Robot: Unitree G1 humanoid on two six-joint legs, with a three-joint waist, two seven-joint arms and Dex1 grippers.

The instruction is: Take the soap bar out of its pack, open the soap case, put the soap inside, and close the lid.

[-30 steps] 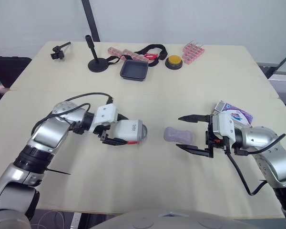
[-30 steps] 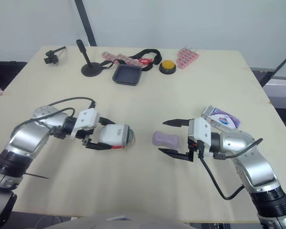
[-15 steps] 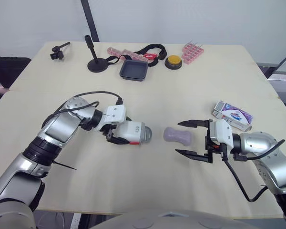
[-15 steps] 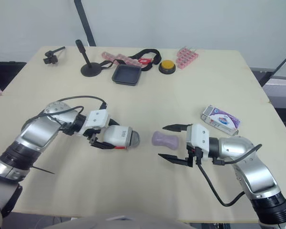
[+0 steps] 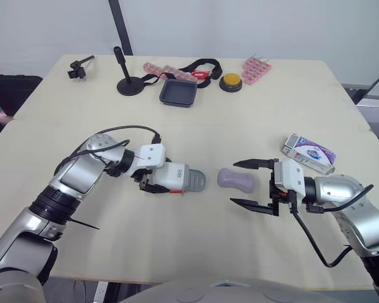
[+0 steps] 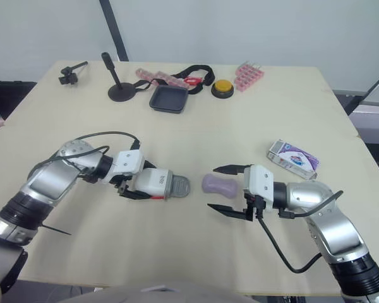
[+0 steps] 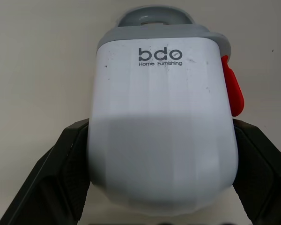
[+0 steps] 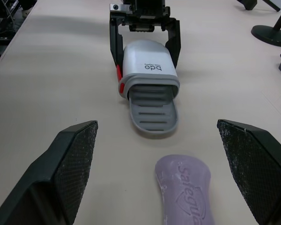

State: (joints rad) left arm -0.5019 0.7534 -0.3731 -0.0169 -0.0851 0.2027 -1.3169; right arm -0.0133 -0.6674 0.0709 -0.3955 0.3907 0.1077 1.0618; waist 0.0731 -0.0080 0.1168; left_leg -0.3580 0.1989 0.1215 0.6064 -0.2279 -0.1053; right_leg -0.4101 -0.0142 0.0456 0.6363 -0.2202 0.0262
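Tray (image 5: 196, 181) slid out, soap (image 8: 182, 190) inside spread right pincer (image 5: 234, 183)

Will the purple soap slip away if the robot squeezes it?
Maybe. The soap looks smooth with rounded edges, so it could squirt out. It seems solid, so it likely won't bend. It lies flat, so it probably won't roll.

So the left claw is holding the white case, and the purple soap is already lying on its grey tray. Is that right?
Not quite. The left gripper does hold the white soap case, but the purple soap bar lies on the table, short of the grey tray with a gap between them, as the right wrist view shows.
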